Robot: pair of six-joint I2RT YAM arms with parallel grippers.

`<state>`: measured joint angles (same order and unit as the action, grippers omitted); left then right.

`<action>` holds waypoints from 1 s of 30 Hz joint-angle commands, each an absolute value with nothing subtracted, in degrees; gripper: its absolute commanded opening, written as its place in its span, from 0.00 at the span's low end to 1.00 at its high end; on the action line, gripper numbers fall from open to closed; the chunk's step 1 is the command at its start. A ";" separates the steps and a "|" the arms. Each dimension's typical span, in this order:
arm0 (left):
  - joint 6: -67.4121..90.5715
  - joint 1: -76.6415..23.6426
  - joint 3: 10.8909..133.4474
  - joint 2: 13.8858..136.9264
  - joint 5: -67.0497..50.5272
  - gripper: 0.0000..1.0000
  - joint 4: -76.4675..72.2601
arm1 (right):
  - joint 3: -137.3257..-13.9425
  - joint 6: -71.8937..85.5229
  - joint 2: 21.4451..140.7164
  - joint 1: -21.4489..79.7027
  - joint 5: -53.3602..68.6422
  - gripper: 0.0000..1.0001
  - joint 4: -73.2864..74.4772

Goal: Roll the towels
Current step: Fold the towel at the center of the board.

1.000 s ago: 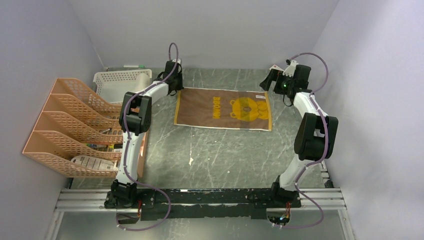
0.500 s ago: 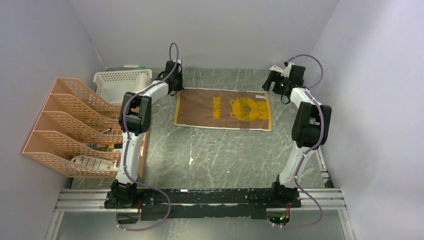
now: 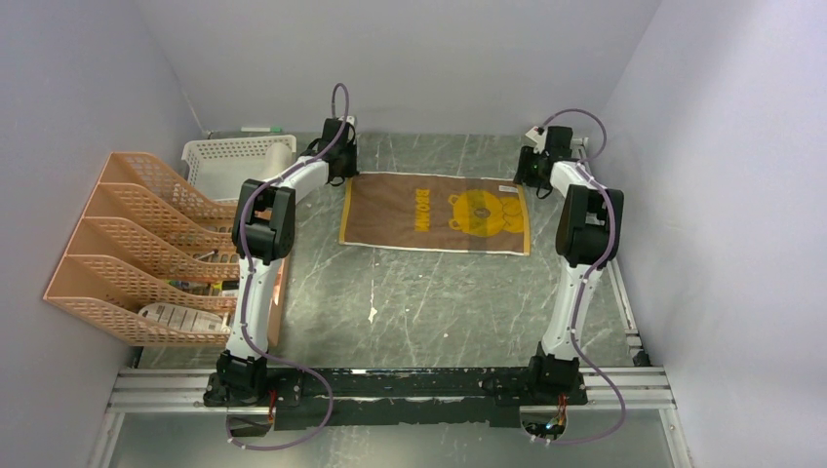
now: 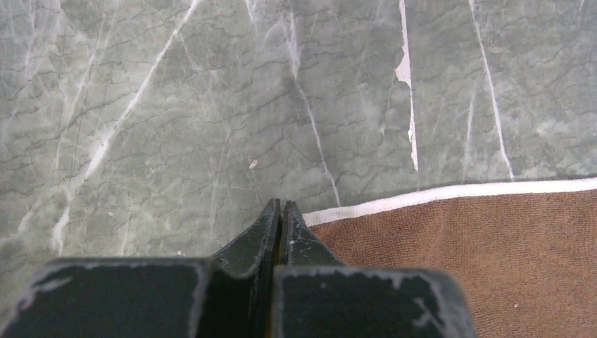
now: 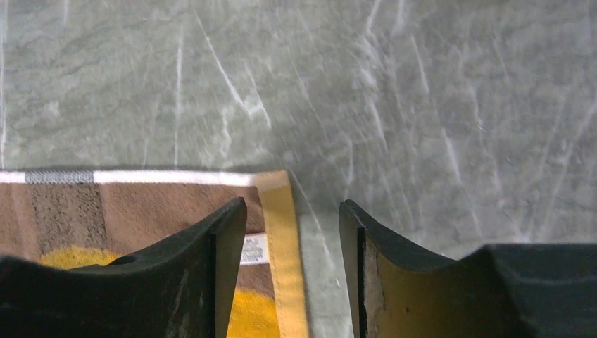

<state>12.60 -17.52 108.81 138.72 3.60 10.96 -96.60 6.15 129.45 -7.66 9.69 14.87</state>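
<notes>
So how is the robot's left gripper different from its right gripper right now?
The left black gripper has its fingers pressed together; the right black gripper has a gap between its fingers. The left one points at the far-left corner of the flat brown cloth towel with a yellow bear; the right one straddles its far-right corner. Both are at the towel's far edge.

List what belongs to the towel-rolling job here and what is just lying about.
Job in hand:
- brown-and-yellow towel, lying flat
- left gripper, shut at the towel's far left corner
- right gripper, open over the far right corner

Lying about:
- orange file rack
- white basket
</notes>
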 commanded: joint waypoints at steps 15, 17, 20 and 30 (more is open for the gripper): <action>11.22 -17.72 108.49 137.35 1.12 0.07 15.15 | -100.64 3.01 133.71 -4.13 0.12 0.17 18.42; 11.16 -17.54 108.50 137.37 1.01 0.07 15.08 | -101.14 2.90 134.09 -4.04 -0.26 0.10 18.71; 11.16 -17.08 108.54 137.36 0.66 0.07 15.06 | -101.92 2.77 134.55 -3.95 -0.74 0.00 19.10; 9.39 -15.31 111.93 138.24 -2.49 0.07 12.80 | -96.82 6.14 128.81 -3.96 4.71 0.00 9.01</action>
